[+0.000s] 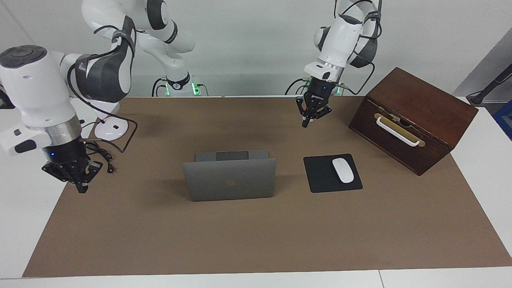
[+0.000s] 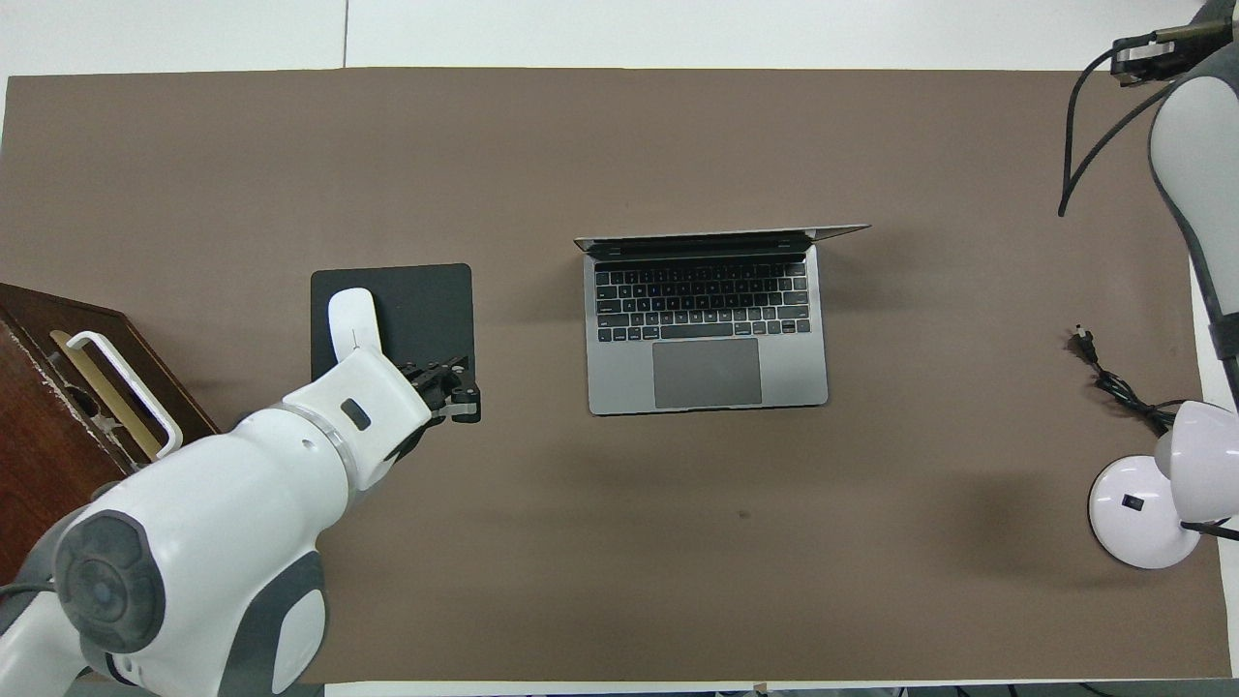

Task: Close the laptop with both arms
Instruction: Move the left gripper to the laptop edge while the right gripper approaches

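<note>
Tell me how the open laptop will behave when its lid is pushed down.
The laptop looks like thin rigid metal, so the lid should swing on its hinge rather than flex. With the base flat on the smooth brown mat, it may slide if pushed sideways. The upright lid probably folds easily.

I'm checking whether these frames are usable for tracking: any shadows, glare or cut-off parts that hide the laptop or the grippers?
Facing view: even light, soft shadows on the mat, the laptop plain, its logo dim; both the left gripper and the right gripper show whole. Overhead view: no glare on the keyboard, the left gripper's fingers show, the right gripper is near the top-right corner.
</note>
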You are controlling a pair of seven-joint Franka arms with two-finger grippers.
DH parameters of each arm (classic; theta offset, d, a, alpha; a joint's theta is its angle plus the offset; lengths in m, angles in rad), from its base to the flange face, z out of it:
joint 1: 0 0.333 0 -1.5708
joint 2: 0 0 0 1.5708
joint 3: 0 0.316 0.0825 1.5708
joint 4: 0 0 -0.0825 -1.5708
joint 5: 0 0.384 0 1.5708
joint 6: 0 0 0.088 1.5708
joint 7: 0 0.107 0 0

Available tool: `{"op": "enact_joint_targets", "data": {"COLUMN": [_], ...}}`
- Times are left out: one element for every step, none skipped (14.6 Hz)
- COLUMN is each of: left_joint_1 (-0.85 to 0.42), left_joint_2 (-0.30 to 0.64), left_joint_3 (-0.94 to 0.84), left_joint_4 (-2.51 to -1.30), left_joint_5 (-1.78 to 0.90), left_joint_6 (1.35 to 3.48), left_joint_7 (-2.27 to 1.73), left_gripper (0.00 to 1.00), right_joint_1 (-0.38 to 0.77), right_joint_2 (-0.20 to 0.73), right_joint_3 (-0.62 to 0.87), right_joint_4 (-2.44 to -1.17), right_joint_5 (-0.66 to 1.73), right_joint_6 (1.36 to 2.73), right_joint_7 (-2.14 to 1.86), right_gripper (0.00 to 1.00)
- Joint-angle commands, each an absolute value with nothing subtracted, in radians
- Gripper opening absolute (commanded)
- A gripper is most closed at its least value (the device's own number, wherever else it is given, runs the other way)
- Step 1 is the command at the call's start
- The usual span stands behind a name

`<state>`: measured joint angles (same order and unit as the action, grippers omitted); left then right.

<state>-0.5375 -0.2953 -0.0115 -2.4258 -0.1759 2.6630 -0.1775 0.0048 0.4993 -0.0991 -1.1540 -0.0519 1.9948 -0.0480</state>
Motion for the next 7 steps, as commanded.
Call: {"op": "enact_joint_targets", "data": {"left_joint_1": [-0.618,-0.641,-0.665,-0.685,-0.696,-0.707,-0.713], "left_joint_2": [-0.237,-0.2,-0.158,-0.115,-0.091,-0.072,-0.057], "left_joint_3": [0.003,0.003,0.003,0.003,0.003,0.003,0.003], "left_joint_4": [-2.476,-2.48,-2.482,-2.482,-2.48,-2.48,-2.48], "left_joint_5": [-0.192,-0.192,-0.192,-0.192,-0.192,-0.192,-0.192], "left_joint_6": [2.81,2.86,2.923,2.981,3.022,3.048,3.065], "left_joint_7": [-0.178,-0.178,-0.178,-0.179,-0.187,-0.189,-0.19], "left_gripper": [0.0,0.0,0.0,0.0,0.0,0.0,0.0], "right_joint_1": [-0.005,0.005,0.012,0.021,0.026,0.04,0.049], "right_joint_2": [0.581,0.598,0.613,0.623,0.632,0.643,0.652], "right_joint_3": [-0.064,-0.064,-0.061,-0.048,-0.04,-0.034,-0.029], "right_joint_4": [-1.068,-1.046,-1.036,-1.034,-1.035,-1.035,-1.035], "right_joint_5": [-0.06,-0.058,-0.06,-0.06,-0.06,-0.06,-0.06], "right_joint_6": [2.042,2.043,2.043,2.048,2.066,2.075,2.085], "right_joint_7": [-0.002,0.029,0.052,0.075,0.102,0.13,0.161], "right_gripper": [0.0,0.0,0.0,0.0,0.0,0.0,0.0]}}
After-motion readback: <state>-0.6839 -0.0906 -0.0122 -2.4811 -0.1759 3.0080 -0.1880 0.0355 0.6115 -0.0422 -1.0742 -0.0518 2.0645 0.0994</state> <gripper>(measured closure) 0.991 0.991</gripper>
